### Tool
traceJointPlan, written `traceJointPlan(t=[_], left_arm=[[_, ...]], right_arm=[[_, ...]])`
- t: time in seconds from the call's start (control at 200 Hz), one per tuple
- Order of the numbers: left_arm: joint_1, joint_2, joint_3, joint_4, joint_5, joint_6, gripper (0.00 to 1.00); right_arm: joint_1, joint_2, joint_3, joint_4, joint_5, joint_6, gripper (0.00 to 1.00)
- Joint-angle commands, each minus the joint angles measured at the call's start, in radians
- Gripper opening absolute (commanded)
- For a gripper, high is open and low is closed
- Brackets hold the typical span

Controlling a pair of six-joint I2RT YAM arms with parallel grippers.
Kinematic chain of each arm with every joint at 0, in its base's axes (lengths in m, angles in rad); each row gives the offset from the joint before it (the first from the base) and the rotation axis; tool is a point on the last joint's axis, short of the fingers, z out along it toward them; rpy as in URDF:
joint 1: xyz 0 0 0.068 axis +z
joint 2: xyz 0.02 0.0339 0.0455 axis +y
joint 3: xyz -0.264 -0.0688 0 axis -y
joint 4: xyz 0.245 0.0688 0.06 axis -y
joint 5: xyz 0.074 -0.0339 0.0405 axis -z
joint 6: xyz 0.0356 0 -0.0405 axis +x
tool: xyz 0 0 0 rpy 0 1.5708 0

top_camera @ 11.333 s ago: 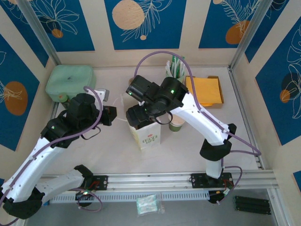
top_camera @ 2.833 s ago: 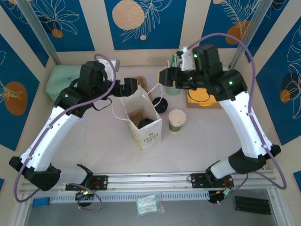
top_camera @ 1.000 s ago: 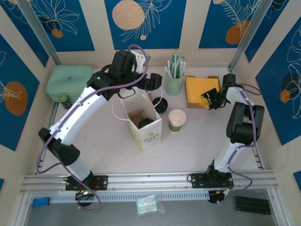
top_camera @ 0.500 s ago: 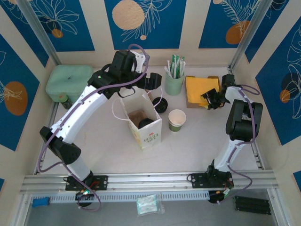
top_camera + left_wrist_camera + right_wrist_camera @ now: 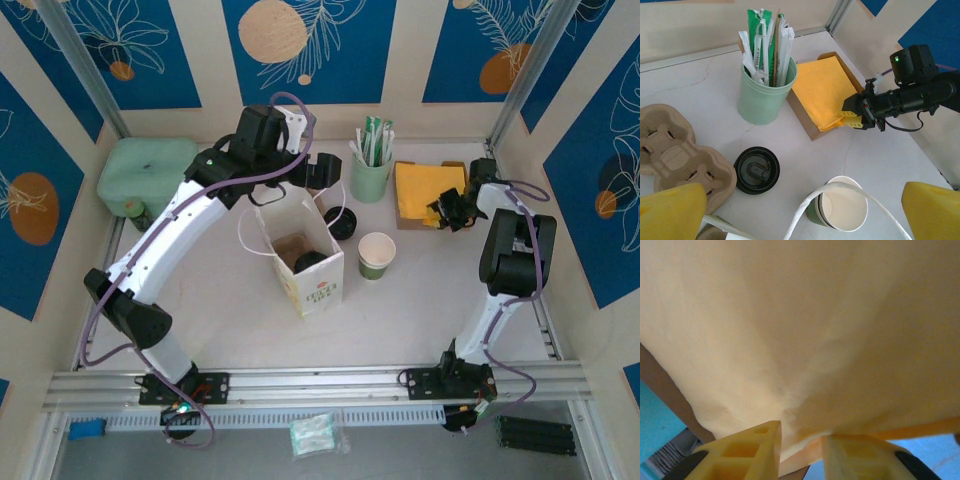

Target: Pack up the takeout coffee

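Left gripper: both my yellow fingers are cut by the bottom edge, at 7 and 5 o'clock in the left wrist view. Bag handle loop runs off at 6, crossing the lidless cup. Pulp carrier is clipped at 9. Right wrist view: orange napkin is blurred, with its left and bottom edges in frame. Right gripper finger bases are cut at 6; can't tell if I'm pinching the napkin. Top view: takeout coffee shows its black lid, body hidden by the white bag. Green box at 10 is partly behind my left arm.
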Motion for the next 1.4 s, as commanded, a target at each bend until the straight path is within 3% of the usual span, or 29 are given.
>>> traceJointPlan(t=[0.0,0.16,0.41,0.675,1.115,1.396], left_arm=[[0.013,0.007,0.023,0.008,0.019,0.028,0.99],[0.014,0.001,0.022,0.003,0.017,0.028,0.99],[0.016,-0.02,0.015,-0.008,0.005,0.027,0.99],[0.017,-0.1,-0.039,-0.012,-0.027,0.01,1.0],[0.017,-0.285,-0.164,-0.043,-0.157,-0.023,0.99],[0.018,-0.38,-0.196,-0.055,-0.319,-0.062,0.99]], right_arm=[[0.009,0.01,0.03,-0.001,0.0,0.008,0.2],[0.011,-0.012,0.032,0.004,-0.004,-0.001,0.0],[0.015,-0.169,0.037,0.007,-0.027,-0.022,0.0],[0.075,-0.394,0.151,-0.081,-0.04,-0.086,0.0],[0.344,-0.678,0.384,-0.198,-0.084,-0.163,0.0],[0.596,-0.685,0.563,-0.244,-0.12,-0.199,0.0]])
